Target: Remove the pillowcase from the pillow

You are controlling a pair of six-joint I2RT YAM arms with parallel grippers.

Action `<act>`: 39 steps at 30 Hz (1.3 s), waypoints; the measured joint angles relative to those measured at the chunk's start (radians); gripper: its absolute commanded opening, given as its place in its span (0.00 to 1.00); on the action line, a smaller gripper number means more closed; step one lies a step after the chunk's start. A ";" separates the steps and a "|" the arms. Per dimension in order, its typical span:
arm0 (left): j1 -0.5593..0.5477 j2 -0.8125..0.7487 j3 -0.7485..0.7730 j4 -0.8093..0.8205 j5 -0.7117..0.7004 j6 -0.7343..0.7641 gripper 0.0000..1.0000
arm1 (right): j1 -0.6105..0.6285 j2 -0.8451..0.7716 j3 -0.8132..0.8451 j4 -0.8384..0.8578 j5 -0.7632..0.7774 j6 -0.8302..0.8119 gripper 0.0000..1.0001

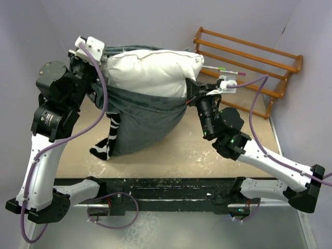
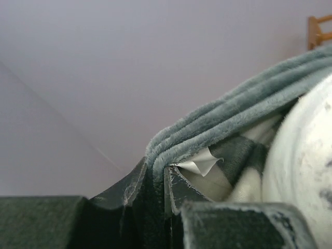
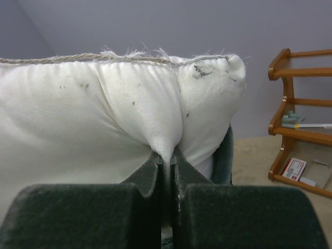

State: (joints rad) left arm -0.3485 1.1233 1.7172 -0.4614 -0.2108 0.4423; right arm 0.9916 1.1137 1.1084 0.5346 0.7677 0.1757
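Grips the plush grey pillowcase [image 2: 223, 116] hem tight in the left pincer [image 2: 155, 179] — pinches a fold of the white pillow [image 3: 93, 114] in the right pincer [image 3: 167, 155], half out of it between both.

The top camera looks down from high behind the near edge onto the table [image 1: 207, 150]. Each wrist camera sits close behind its own fingers: beyond the left fingers [image 2: 124, 194] lie pillowcase [image 2: 233, 114] and wall [image 2: 104, 78], beyond the right fingers [image 3: 145, 176] the pillow [image 3: 104, 114]. All three views share that pillow.
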 measured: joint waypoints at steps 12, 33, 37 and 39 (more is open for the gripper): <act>0.045 -0.029 -0.352 -0.177 0.346 -0.105 0.78 | -0.085 0.031 0.071 -0.114 0.101 0.026 0.00; 0.074 -0.024 0.198 -0.183 0.329 -0.153 0.99 | -0.110 0.462 0.673 -0.177 0.107 -0.280 0.00; 0.076 -0.035 0.275 -0.194 0.401 -0.190 0.99 | -0.110 0.471 0.691 -0.177 0.114 -0.295 0.00; 0.076 -0.044 0.268 -0.218 0.495 -0.214 0.99 | -0.110 0.471 0.690 -0.175 0.112 -0.286 0.00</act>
State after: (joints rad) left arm -0.2722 1.0790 1.9854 -0.6796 0.2844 0.2279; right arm 0.8814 1.5848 1.7985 0.3592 0.8799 -0.1104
